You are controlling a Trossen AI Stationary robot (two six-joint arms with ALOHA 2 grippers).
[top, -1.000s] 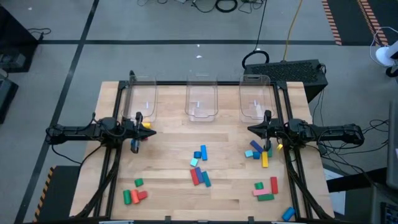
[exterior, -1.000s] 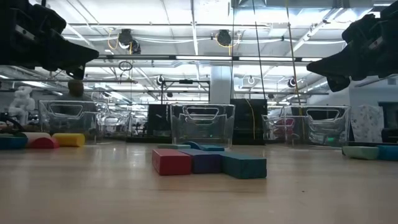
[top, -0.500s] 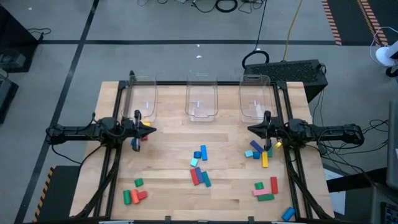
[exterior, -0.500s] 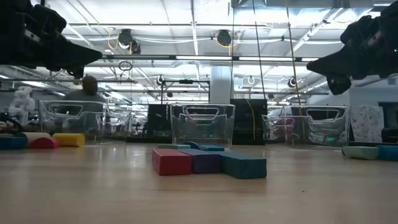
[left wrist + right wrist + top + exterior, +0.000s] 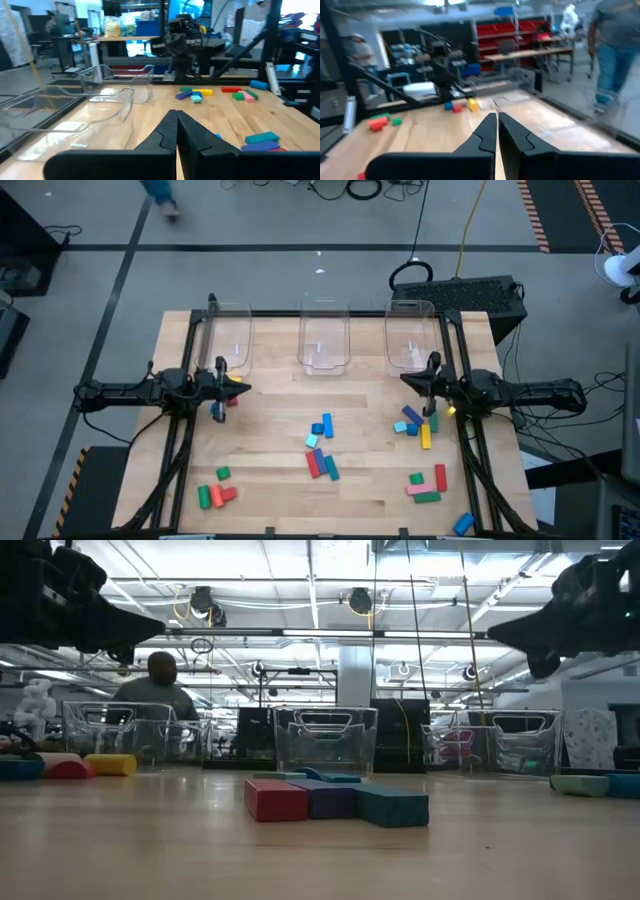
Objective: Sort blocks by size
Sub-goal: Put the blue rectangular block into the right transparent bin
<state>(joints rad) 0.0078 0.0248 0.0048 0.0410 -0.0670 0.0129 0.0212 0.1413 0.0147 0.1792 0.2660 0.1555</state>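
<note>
The blocks lie scattered on the wooden table. A centre cluster point(image 5: 320, 450) holds red, blue and teal bars, which show close up in the low view point(image 5: 335, 802). Other groups lie at the right point(image 5: 415, 425), the near right point(image 5: 428, 485) and the near left point(image 5: 215, 492). A yellow block point(image 5: 236, 380) and a red block point(image 5: 232, 399) lie beside my left gripper point(image 5: 220, 385). It hovers shut and empty over the table's left side point(image 5: 176, 125). My right gripper point(image 5: 431, 375) hovers shut and empty over the right side point(image 5: 493, 127).
Three clear plastic bins stand in a row at the far edge: left point(image 5: 230, 340), middle point(image 5: 323, 342) and right point(image 5: 410, 340). A person point(image 5: 155, 690) passes in the room behind the table. Bare wood lies between the block groups.
My right gripper has gone a little toward the far edge and risen slightly, still shut. A person has walked into the background of the low view. The blocks have stayed put.
</note>
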